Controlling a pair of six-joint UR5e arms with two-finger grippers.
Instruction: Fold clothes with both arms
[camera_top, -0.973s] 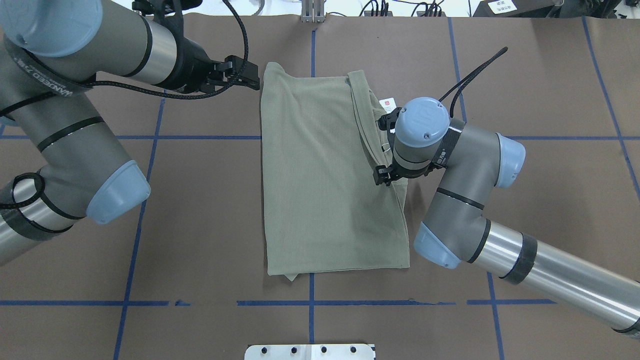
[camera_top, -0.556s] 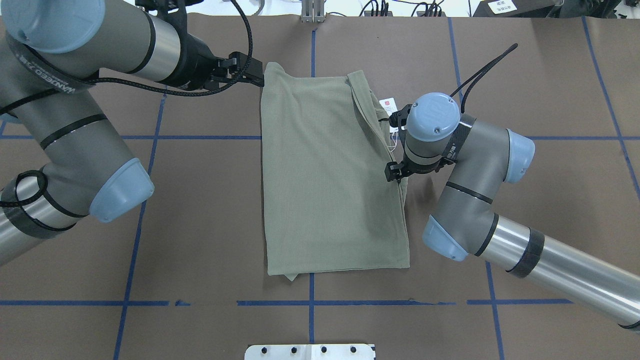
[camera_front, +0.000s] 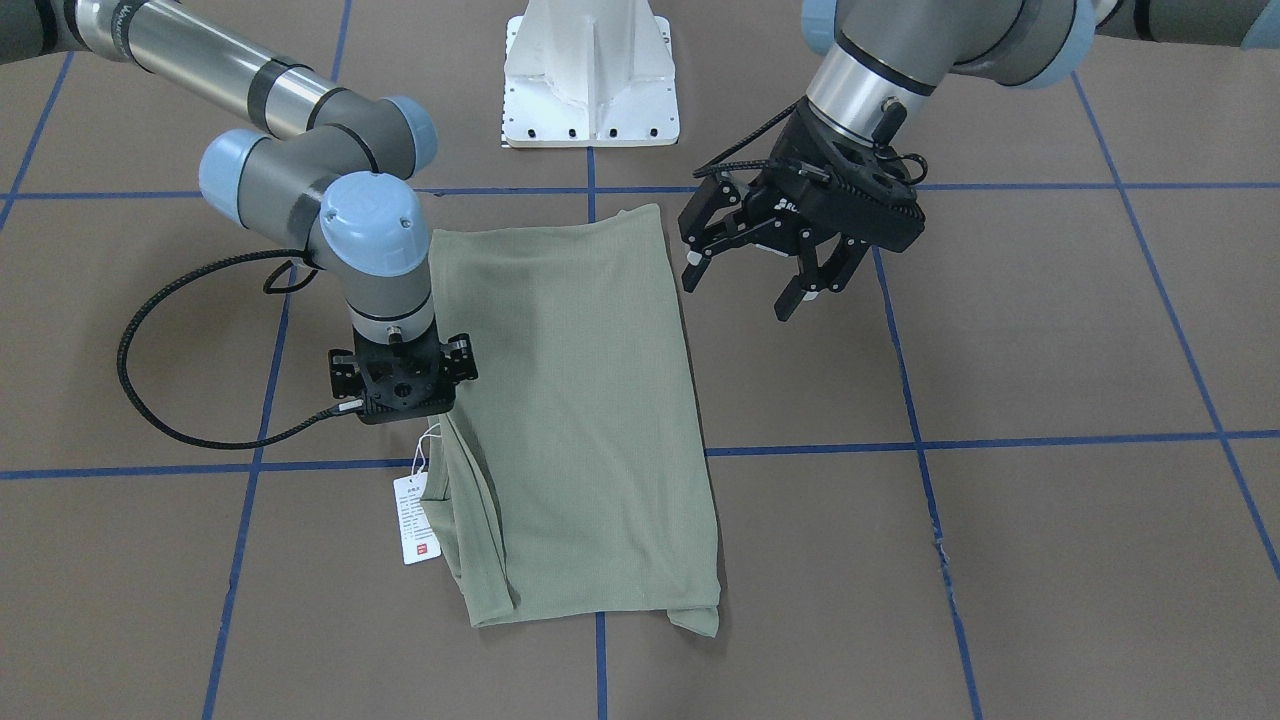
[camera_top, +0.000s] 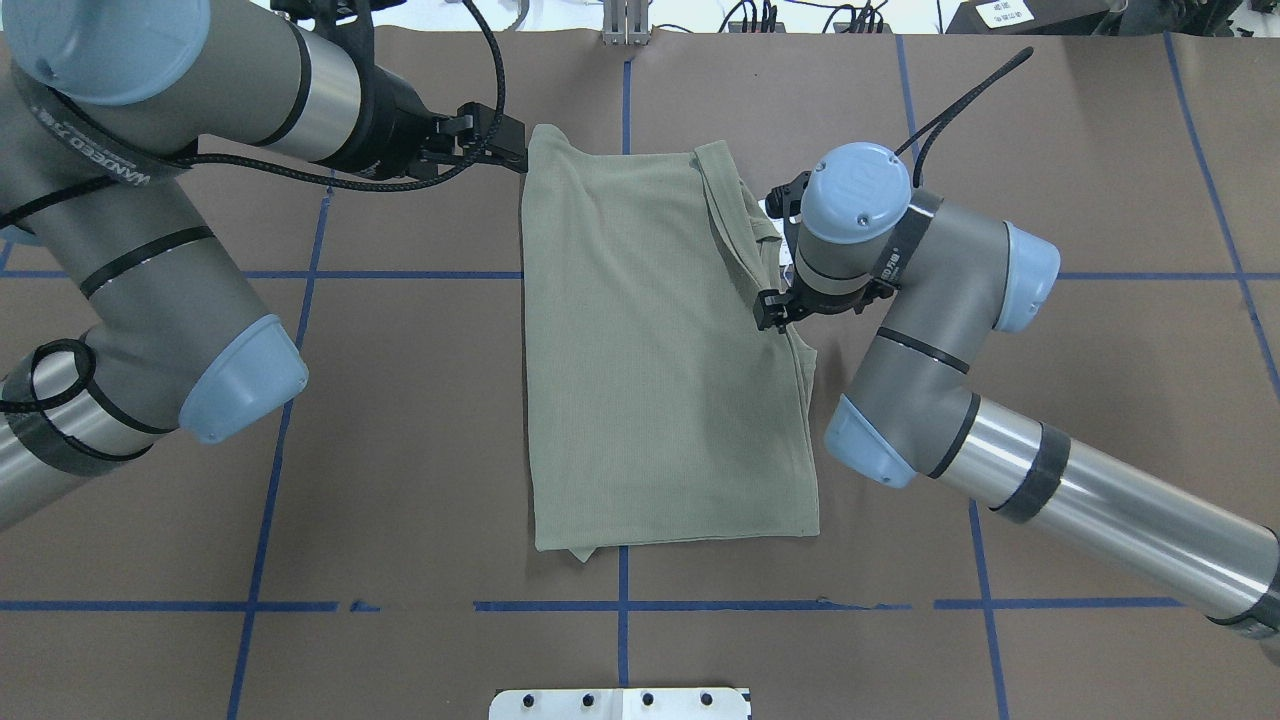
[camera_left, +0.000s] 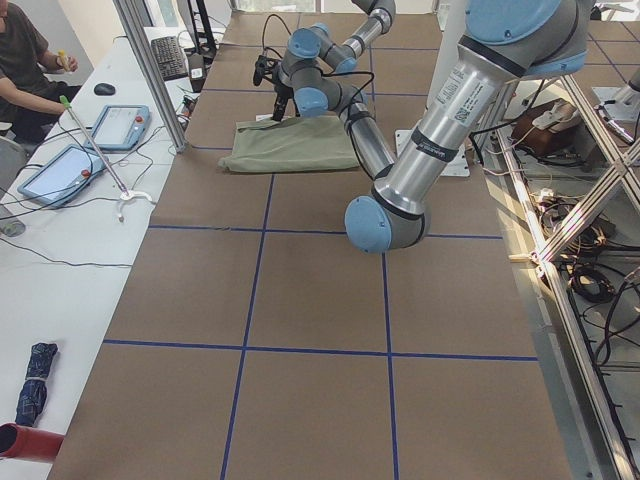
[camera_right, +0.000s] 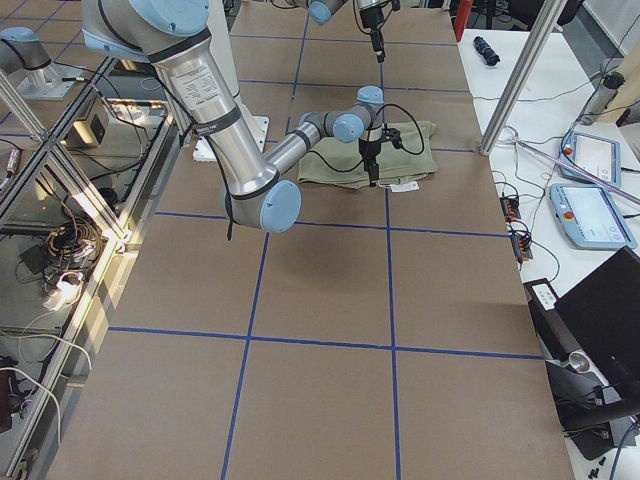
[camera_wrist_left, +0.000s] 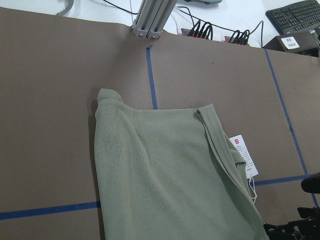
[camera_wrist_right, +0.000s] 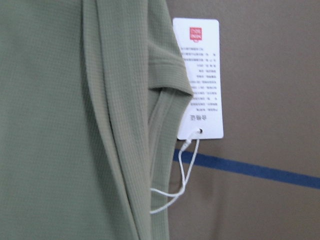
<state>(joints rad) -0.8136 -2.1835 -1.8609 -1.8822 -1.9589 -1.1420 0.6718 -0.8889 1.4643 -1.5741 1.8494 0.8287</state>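
1. The sage-green knit shirt lies folded into a long rectangle on the brown bench, between the two hands.
2. The left hand hovers off one side of the shirt, fingers spread wide, holding nothing.
3. The right hand points straight down at the opposite edge; its fingers are spread wide, holding nothing.
4. The white hang tag lies on the bench just beyond that hand.

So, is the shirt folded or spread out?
Folded. The shirt lies as a narrow rectangle, no sleeves showing, with layered edges along the side by the tag.
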